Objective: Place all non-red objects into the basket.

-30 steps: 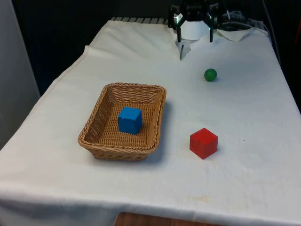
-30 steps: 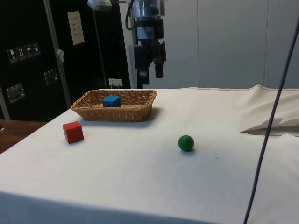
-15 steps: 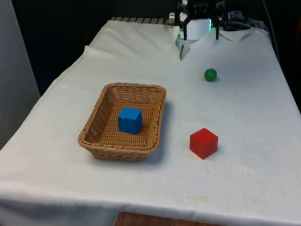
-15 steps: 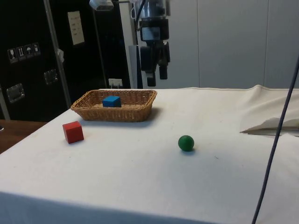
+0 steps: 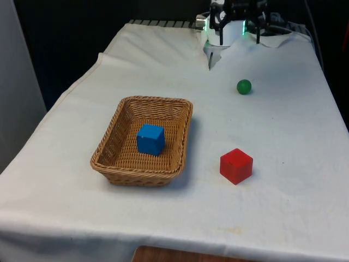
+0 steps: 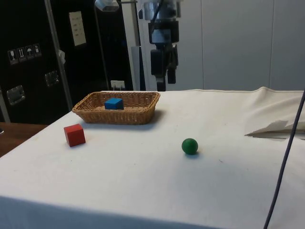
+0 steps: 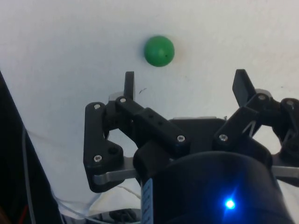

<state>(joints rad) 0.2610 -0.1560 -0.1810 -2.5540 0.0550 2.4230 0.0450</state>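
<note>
Two spread fingers: the claw (image 7: 186,85) hangs empty above the green ball (image 7: 159,51).

No legible text, brand or number appears in any view. In the side view, a pale rectangular notice sheet (image 6: 77,28) and small white pictogram stickers (image 6: 22,53) are fixed to the dark cabinet fronts (image 6: 28,71); their content cannot be read.

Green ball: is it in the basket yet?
No, the green ball lies on the white cloth, apart from the basket, which holds the blue cube.
</note>
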